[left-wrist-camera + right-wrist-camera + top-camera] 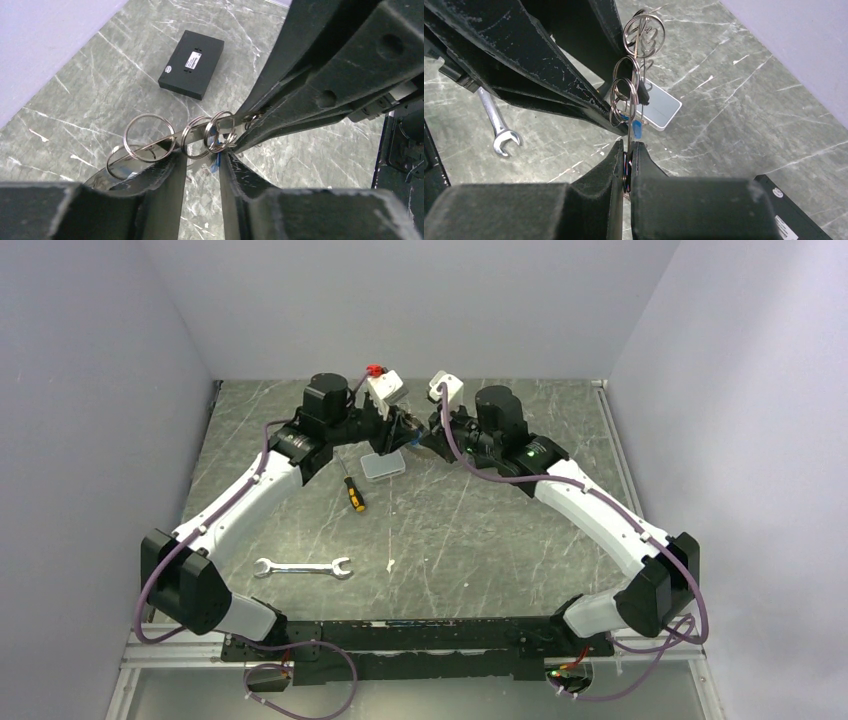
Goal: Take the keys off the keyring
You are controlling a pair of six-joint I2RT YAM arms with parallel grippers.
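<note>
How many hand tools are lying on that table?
2: the screwdriver left of centre beside a pale box, and the wrench nearer the front. Others could lie hidden from view.

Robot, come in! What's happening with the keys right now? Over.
Right gripper shut on keyring. Left gripper straddles a blue key, grip unclear. Key not yet off. Small rings crowd the spot.

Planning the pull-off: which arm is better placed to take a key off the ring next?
Left, probably. The right gripper is shut on the keyring, holding it up, so it is busy. The left gripper has its fingers slightly apart at a blue key hanging from that ring.
</note>
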